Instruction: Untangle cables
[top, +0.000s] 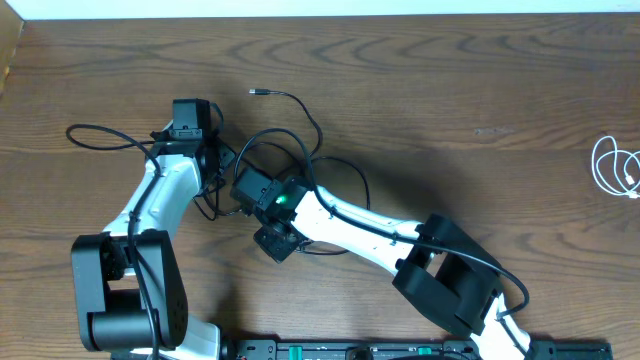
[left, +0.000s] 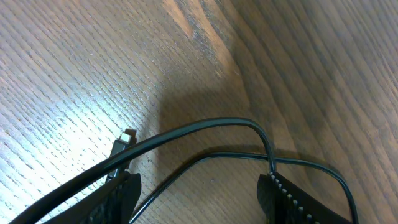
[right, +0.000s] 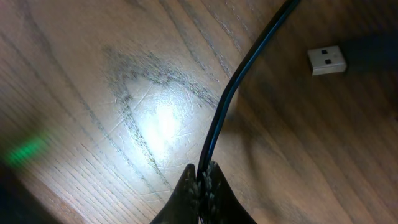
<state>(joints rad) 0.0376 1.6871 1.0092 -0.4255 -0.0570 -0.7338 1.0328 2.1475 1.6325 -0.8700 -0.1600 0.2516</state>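
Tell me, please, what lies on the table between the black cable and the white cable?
Nothing: in the overhead view only bare wooden table separates the black cable, looped near the middle, from the white cable coiled at the right edge.

readable text: none that I can make out, in any view
silver USB plug with a black body (right: 327, 60), 2 o'clock in the right wrist view: plain metal, no print
black bar with green bits (top: 400, 351), 6 o'clock overhead: markings too tiny to read
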